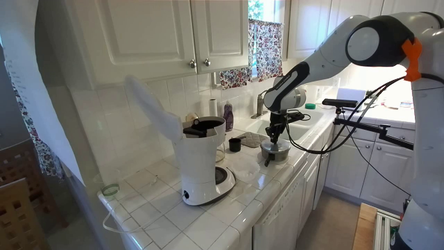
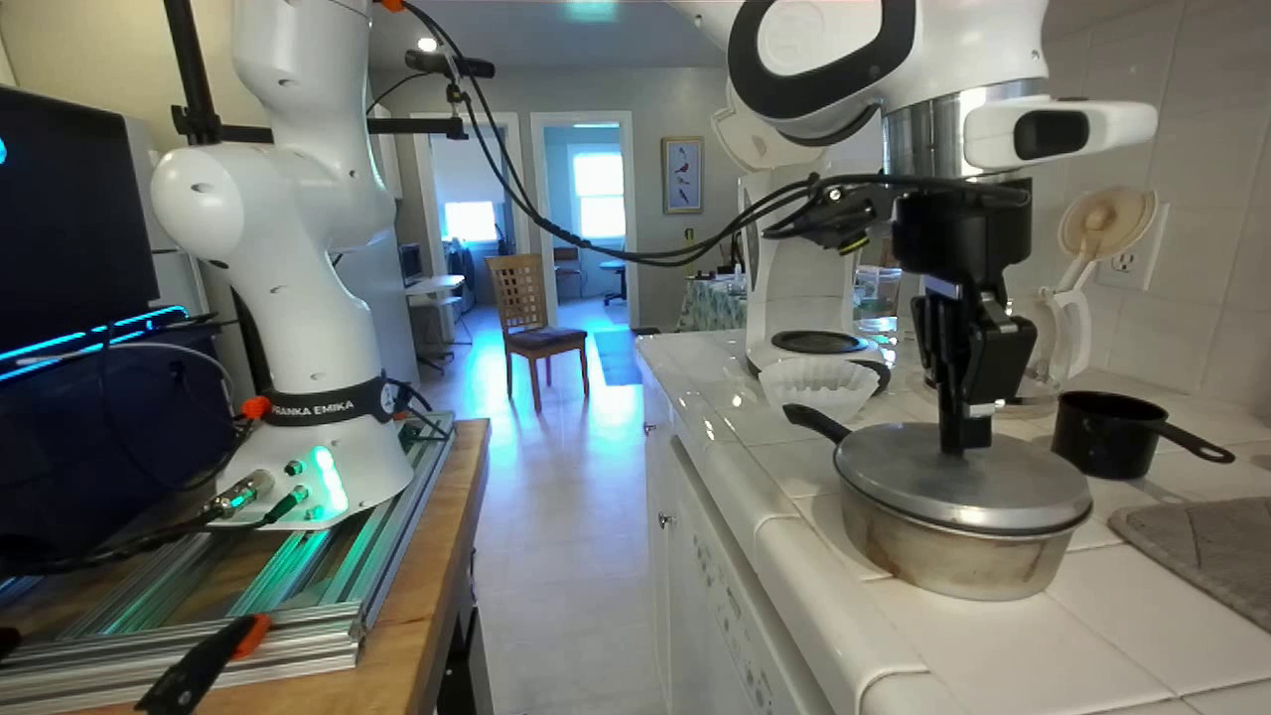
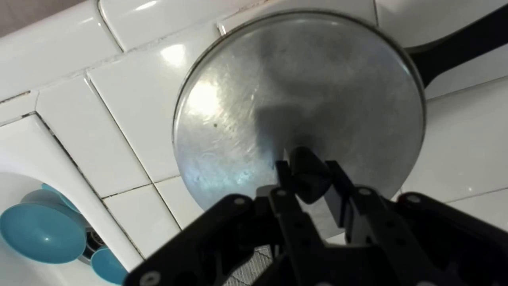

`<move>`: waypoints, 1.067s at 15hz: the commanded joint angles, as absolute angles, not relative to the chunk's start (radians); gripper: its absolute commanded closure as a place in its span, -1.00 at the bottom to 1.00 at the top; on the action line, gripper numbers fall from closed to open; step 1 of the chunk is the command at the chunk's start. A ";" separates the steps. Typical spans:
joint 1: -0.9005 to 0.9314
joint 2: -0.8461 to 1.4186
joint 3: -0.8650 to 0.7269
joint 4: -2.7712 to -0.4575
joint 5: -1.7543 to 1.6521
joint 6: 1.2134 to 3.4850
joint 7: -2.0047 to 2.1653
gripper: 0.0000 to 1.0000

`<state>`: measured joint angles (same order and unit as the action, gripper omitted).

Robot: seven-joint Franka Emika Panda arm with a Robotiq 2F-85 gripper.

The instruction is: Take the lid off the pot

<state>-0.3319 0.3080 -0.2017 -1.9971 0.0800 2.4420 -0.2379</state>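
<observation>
So the pot [image 2: 958, 566] is parked pretty close to the front edge of the worktop [image 2: 1003, 650], just a narrow run of tile and the rounded lip on that side. The lid [image 2: 958, 489] is sitting on it, and the jaws look pinched right onto the black knob [image 3: 309, 171] up top, pointing down. Best open room I can see by the pot is the bare tile past its handle, in front of the coffee maker. Toward the wall [image 2: 1226, 298] it's tighter: small black cup [image 2: 1102, 437] near the pot, grey mat [image 2: 1216, 551] near it too. Pot handle [image 3: 460, 45] sticks out toward the coffee maker [image 1: 197, 170], with its tip near the pleated white filter [image 2: 819, 385] in both exterior views, so right by the handle it's pretty cramped.
</observation>
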 commanded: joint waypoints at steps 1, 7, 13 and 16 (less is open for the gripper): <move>-0.316 0.291 -0.221 -1.998 0.043 2.416 -0.186 0.87; -0.314 0.268 -0.222 -1.991 0.049 2.415 -0.181 0.87; -0.314 0.234 -0.231 -1.962 0.048 2.418 -0.171 0.87; -0.323 0.240 -0.241 -1.921 0.057 2.423 -0.167 0.87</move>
